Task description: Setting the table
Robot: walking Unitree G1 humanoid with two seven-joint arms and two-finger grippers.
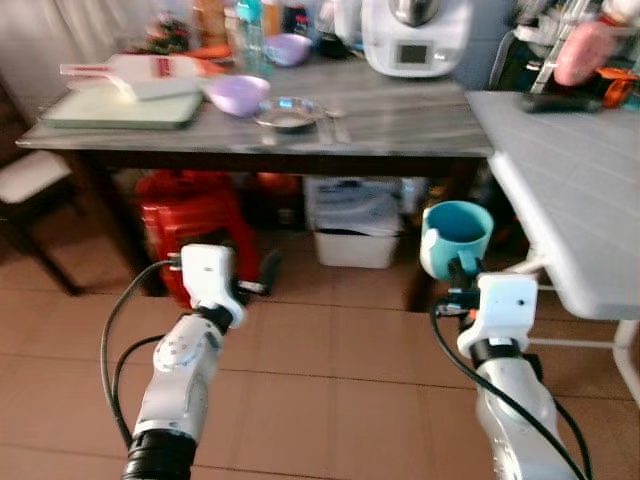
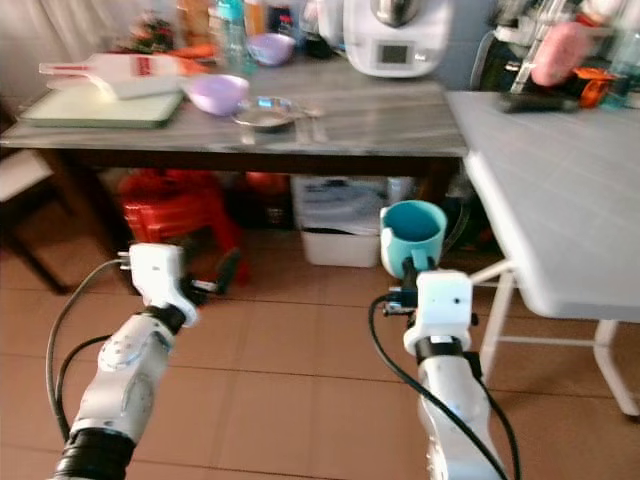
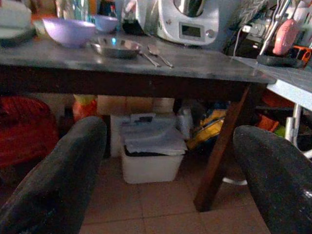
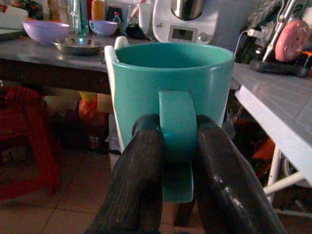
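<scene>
In the left eye view, the right gripper (image 1: 463, 277) holds a teal mug (image 1: 456, 238) upright by its handle, out over the tiled floor (image 1: 330, 400) in front of the dark tabletop (image 1: 400, 115) and just beside the edge of the white folding table (image 1: 570, 190). The left gripper (image 1: 262, 277) hangs high over the floor with nothing in it, in front of a red stool (image 1: 190, 225). On the tabletop stand a lilac bowl (image 1: 237, 95), a small steel dish (image 1: 288, 114) with a spoon (image 1: 336, 122) next to it, a green cutting board (image 1: 120, 105) and a white kitchen appliance (image 1: 415, 35). A white bin (image 1: 355, 235) sits under the table.

The right eye view gives the same scene, the mug (image 2: 413, 237) raised a little above the height of the tabletop.

In the left wrist view the two black fingers (image 3: 58, 180) stand wide apart, framing the bin (image 3: 151, 158) and a table leg (image 3: 222, 151).

In the right wrist view both fingers (image 4: 139, 185) are pressed against the mug's handle (image 4: 177, 122), one on each side, with the mug's mouth level.
</scene>
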